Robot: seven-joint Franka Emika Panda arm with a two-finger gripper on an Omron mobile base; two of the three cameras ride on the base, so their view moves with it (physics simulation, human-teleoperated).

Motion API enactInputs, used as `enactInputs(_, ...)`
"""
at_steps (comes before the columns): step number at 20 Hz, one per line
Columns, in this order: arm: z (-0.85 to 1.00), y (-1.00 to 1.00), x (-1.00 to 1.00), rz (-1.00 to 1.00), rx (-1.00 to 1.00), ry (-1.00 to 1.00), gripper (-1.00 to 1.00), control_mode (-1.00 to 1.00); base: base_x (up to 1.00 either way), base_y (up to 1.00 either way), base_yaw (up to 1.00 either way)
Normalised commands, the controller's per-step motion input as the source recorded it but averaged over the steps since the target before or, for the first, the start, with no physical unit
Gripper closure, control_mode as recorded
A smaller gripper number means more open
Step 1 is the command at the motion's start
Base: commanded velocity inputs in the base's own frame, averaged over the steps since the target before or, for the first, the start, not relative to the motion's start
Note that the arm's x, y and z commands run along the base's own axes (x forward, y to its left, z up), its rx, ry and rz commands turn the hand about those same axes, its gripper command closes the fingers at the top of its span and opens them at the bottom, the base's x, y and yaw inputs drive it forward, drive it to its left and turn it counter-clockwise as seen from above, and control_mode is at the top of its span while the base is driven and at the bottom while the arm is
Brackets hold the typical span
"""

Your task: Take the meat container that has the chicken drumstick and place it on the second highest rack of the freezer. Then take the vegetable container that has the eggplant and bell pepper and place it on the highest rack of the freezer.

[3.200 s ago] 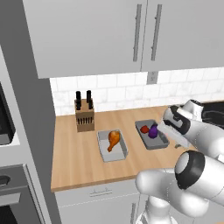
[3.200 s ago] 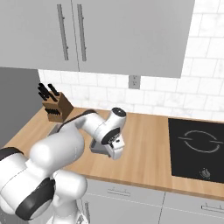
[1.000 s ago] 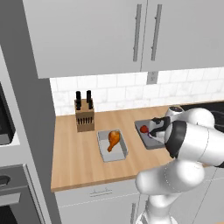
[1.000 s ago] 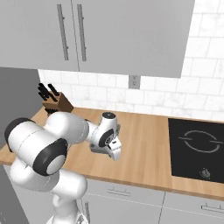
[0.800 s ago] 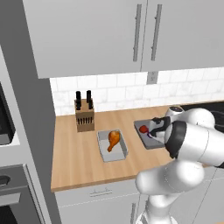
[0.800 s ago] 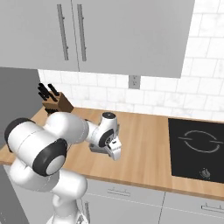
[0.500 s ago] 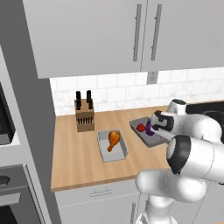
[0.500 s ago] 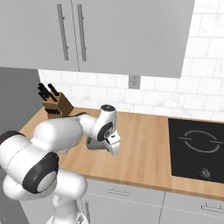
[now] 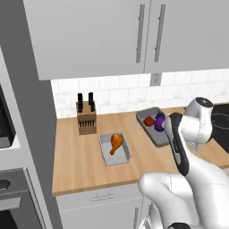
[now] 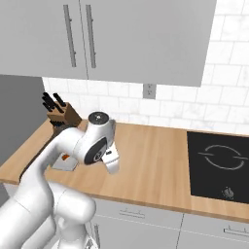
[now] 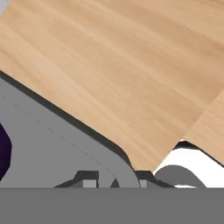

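Observation:
The grey vegetable container (image 9: 154, 135) is held in the air above the back right of the wooden counter, tilted, with the red bell pepper (image 9: 149, 120) and the purple eggplant (image 9: 159, 121) inside. In the hand view my gripper (image 11: 114, 183) is shut on this container's (image 11: 52, 153) rim, and the eggplant (image 11: 3, 151) peeks in at the left edge. The white arm covers the container's right end in the left base view. The meat container (image 9: 109, 157) with the chicken drumstick (image 9: 116, 142) lies apart, at the counter's middle. The freezer is out of view.
A knife block (image 9: 86, 118) stands by the tiled wall, left of the containers. A black cooktop (image 10: 219, 165) is set into the counter to the right. Grey wall cabinets (image 9: 134, 36) hang overhead. A tall column with a dark oven (image 9: 9, 134) bounds the counter's left end.
The jaws have closed on the vegetable container's rim. The container has shifted a little up and toward the back left and now hangs tilted. The meat container has not moved.

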Motion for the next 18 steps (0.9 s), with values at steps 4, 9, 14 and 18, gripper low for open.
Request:
enactInputs(4,0.15,0.37,-0.93,-0.08,0.0,-0.23,1.0,-1.0,0.0,0.0,0.0)
enactInputs(9,0.0,0.35,-0.6,-0.03,0.0,-0.19,1.0,1.0,-0.4,0.22,0.0)
enactInputs(14,0.0,0.0,0.0,0.0,0.0,0.0,1.0,1.0,-1.0,0.81,0.11)
enactInputs(18,0.0,0.0,0.0,0.0,0.0,0.0,1.0,1.0,-0.81,1.0,0.53)
